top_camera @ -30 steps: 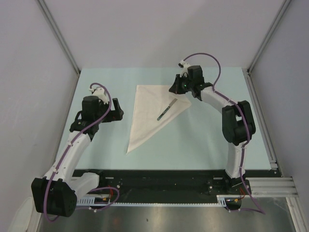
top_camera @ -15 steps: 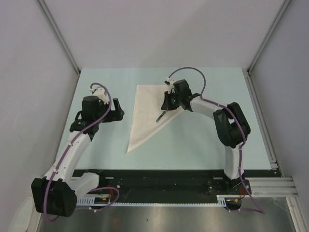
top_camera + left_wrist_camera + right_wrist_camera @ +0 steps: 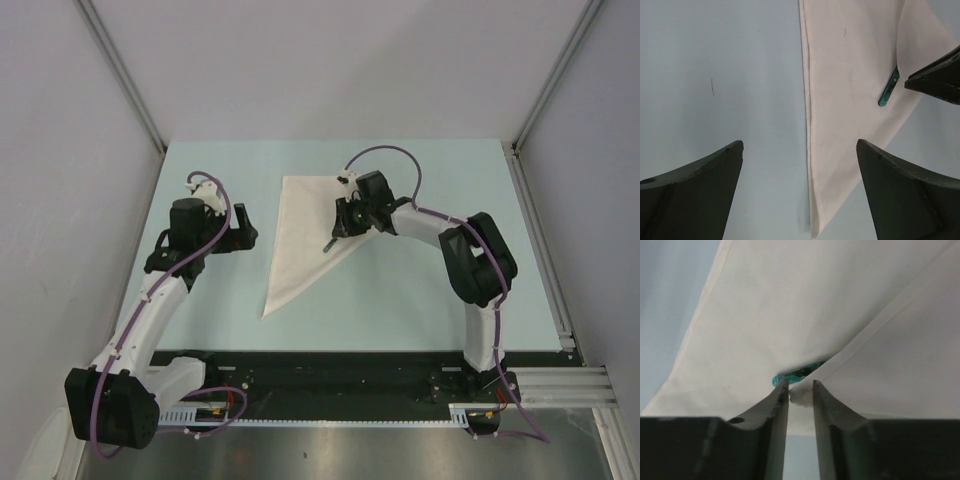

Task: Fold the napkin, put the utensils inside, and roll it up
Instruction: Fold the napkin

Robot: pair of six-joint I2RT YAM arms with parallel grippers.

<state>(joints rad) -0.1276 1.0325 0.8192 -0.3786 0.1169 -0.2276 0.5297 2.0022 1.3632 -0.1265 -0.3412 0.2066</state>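
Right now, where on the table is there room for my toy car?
Bare table lies between the napkin and the right arm, and in the far right corner beside the rail. The middle is crowded: the right end effector is on the napkin over the knife, the left end effector beside its left edge.

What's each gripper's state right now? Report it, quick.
Left gripper: open wide, holding nothing.
Right gripper: jaws nearly together around the folded corner of the napkin; whether they grip it cannot be told.
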